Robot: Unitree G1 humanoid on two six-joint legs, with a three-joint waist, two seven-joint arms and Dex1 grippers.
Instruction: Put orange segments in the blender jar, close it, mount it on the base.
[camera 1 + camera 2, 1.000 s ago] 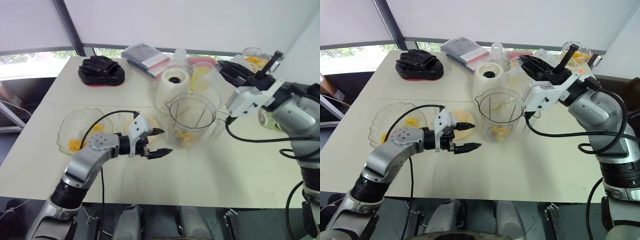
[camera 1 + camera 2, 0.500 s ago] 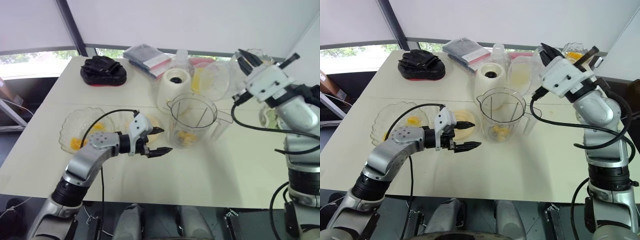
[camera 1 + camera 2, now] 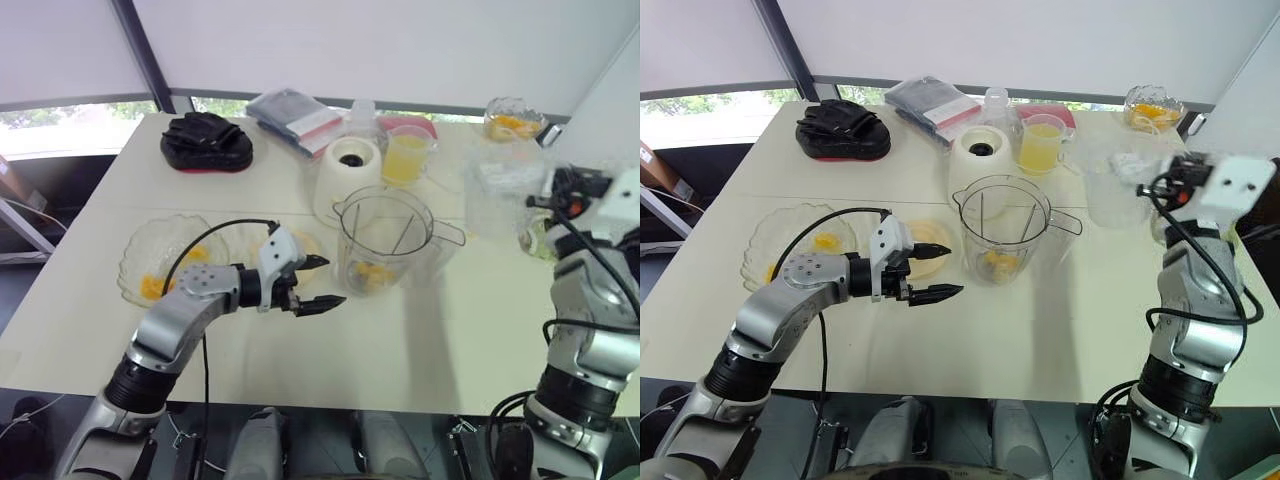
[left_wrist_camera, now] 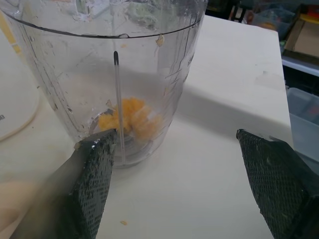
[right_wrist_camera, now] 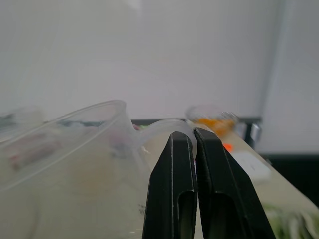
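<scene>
Jaws of left gripper (image 3: 330,281) released, spread wide, low over the worktop (image 3: 420,350) just left of the blender jar (image 3: 385,240); the far fingertip sits close to the jar wall, contact cannot be told. Jaws of right gripper (image 5: 192,135) clenched on the handle of a clear plastic container (image 3: 495,185), held at the right side of the worktop, well apart from the jar. Jar stands upright at centre, uncovered, with a small heap of orange segments (image 4: 130,117) at its bottom. White base (image 3: 350,172) stands just beyond the jar, on its far-left side, nothing mounted on it. Cup of orange liquid (image 3: 405,158) right of the base. Glass bowl (image 3: 130,262) with a few orange pieces at near left; black glove (image 3: 205,140) at far left; second glass bowl (image 3: 510,118) with orange pieces at far right.
</scene>
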